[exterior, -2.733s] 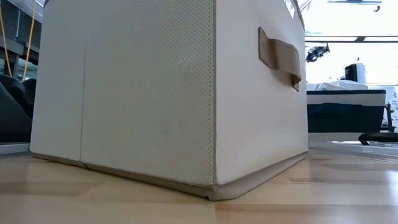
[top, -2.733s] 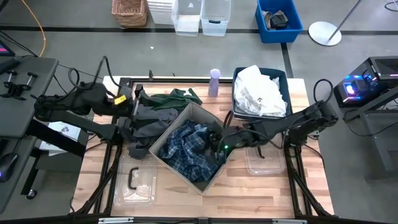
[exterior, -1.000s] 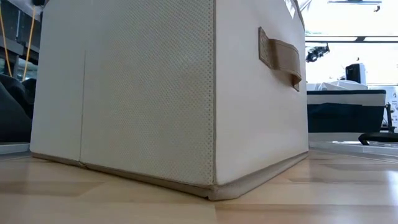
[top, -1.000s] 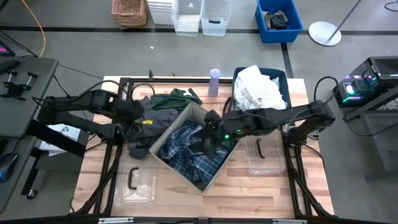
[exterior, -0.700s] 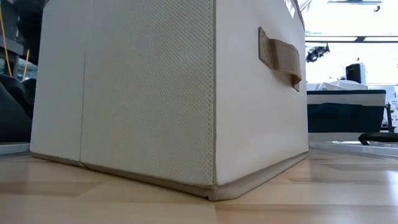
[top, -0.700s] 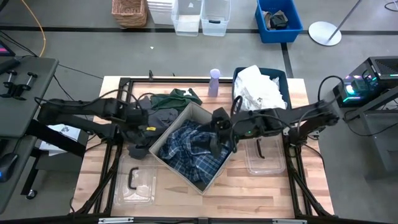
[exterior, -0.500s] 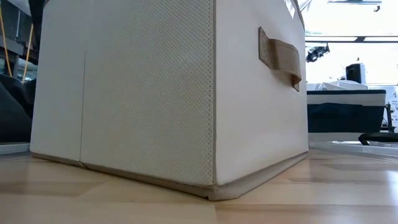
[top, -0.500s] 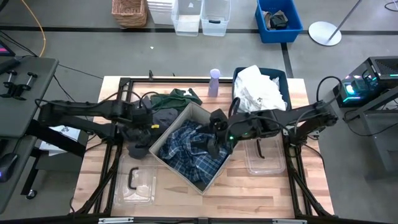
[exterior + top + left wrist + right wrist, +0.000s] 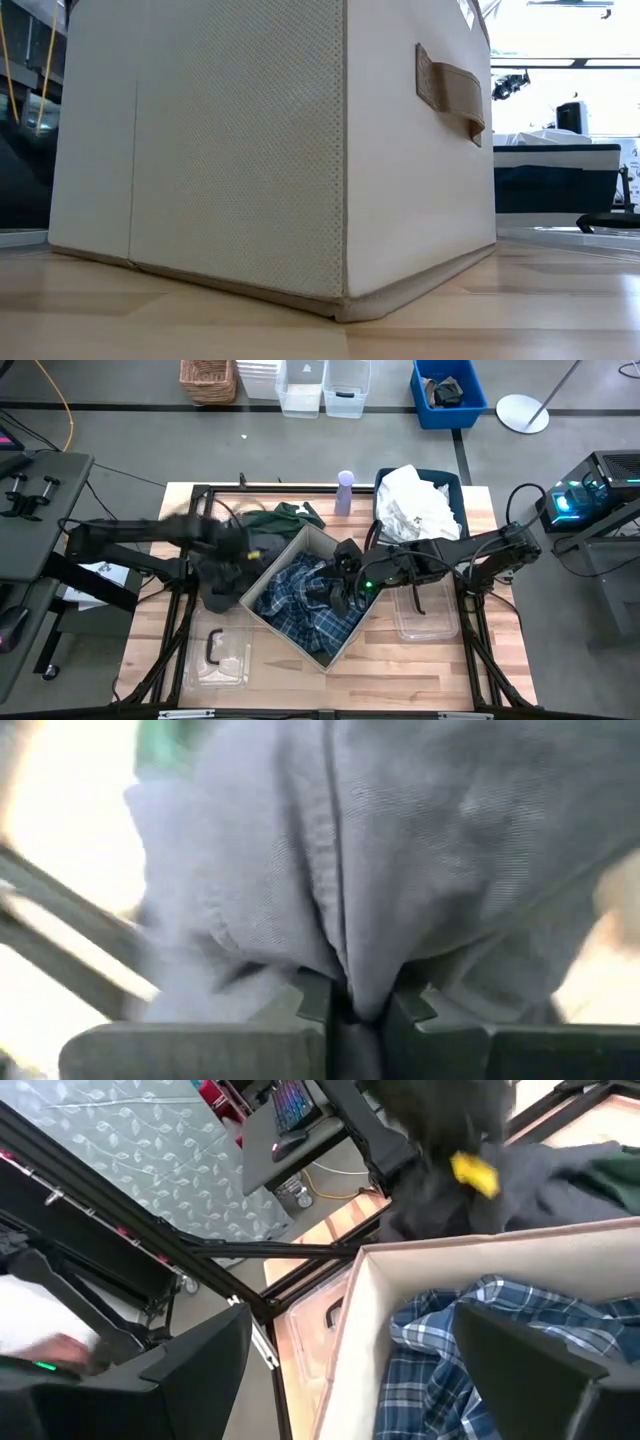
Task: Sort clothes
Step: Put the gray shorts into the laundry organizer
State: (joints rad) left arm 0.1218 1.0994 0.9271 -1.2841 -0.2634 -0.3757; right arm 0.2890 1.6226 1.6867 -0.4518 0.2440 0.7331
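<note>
Now the left gripper [image 9: 345, 1010] is clamped on the grey garment [image 9: 420, 870], lifted vs 0.5 s ago, beside the beige box [image 9: 300, 550]. Right gripper [image 9: 340, 582], fingers spread wide, sits lower over the plaid shirt [image 9: 305, 605] inside the box.

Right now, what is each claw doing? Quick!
Left claw: closed, pinching the grey garment.
Right claw: open, holding nothing, above the plaid shirt in the beige box.

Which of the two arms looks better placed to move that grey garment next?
The left. Its gripper is already shut on the grey garment, beside the beige box. The right gripper hangs open over the plaid shirt.
</note>
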